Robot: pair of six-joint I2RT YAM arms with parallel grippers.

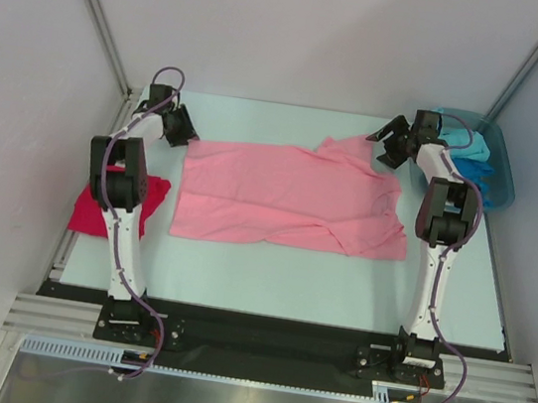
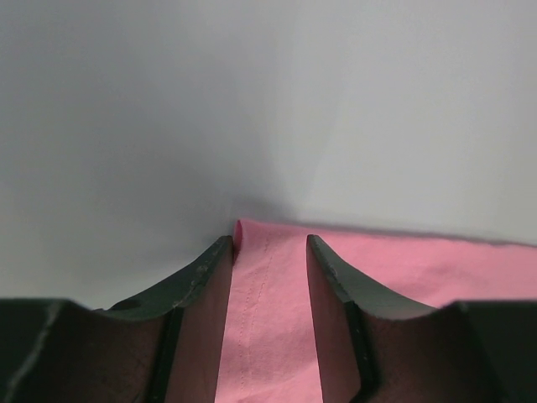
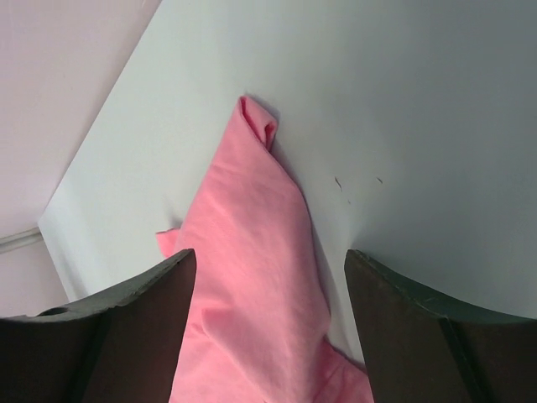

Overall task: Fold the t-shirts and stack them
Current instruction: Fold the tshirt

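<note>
Two-handed, lining up on the far edge of the pink t-shirt (image 1: 289, 199).

Lying spread flat across the middle of the table (image 1: 268, 282), long axis running left to right, sleeves toward the right end. Straddling its far-left corner with the left gripper (image 1: 181, 129), fingers set about half apart, cloth lying between them and not pinched. Hovering the right gripper (image 1: 389, 143) over the far-right sleeve, fingers spread wide and gripping nothing, sleeve tip pointing out ahead between them. Sitting nearest its own end in each arm's case, so probably calling for pinching both far points and drawing them toward the near edge, across the short axis. Lying well apart: the crimson t-shirt (image 1: 92, 215), folded at the left table edge, and the turquoise t-shirt (image 1: 457, 131) and blue t-shirt (image 1: 478, 179), resting in the teal tub (image 1: 503, 159) at far right.
</note>
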